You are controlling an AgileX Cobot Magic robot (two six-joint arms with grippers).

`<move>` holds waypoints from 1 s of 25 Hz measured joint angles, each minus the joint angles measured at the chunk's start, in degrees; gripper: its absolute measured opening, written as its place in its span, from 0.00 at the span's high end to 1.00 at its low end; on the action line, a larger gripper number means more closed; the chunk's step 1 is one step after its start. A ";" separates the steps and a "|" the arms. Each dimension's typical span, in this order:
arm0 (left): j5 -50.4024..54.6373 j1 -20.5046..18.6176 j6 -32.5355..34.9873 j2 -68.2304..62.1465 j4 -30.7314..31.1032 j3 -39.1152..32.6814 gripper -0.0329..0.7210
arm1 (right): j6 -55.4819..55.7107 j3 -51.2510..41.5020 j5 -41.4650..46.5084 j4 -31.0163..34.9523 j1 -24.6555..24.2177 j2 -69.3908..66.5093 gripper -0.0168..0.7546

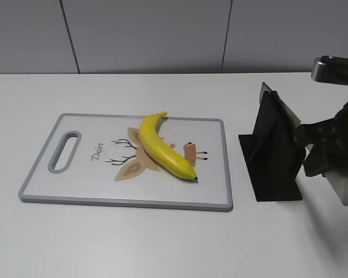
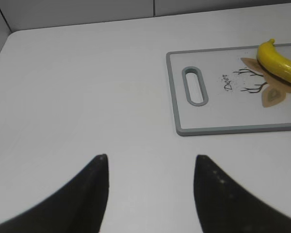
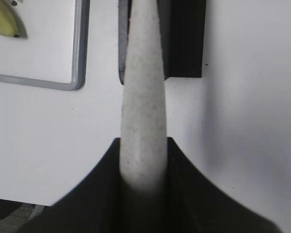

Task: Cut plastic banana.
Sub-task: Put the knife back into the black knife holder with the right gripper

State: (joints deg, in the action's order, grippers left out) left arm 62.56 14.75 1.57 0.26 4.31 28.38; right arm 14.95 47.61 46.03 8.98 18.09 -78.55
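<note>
The yellow plastic banana (image 1: 162, 147) lies on the middle of a white cutting board (image 1: 93, 179) with a grey rim, dark tip towards the front right. It also shows in the left wrist view (image 2: 281, 65) and the right wrist view (image 3: 2, 22). My right gripper (image 1: 325, 150) is right of the board, shut on the pale speckled handle of a knife (image 3: 143, 97). The knife's blade (image 1: 284, 113) rests against a black knife holder (image 1: 272, 162). My left gripper (image 2: 150, 162) is open and empty over bare table, left of the board (image 2: 208, 116); it is out of the exterior view.
The board has a slot handle (image 1: 65, 152) at its left end and a deer drawing under the banana. The black holder (image 3: 186, 39) stands just right of the board's right edge (image 3: 80, 48). A grey wall runs behind the white table.
</note>
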 joint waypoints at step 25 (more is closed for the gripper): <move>0.00 0.00 0.02 0.00 -0.02 0.00 0.27 | -1.21 -0.56 -5.00 1.52 0.00 0.00 0.57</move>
State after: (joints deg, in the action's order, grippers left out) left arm 62.56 14.75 1.58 0.26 4.28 28.38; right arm 13.74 47.05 41.03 10.50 18.09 -78.55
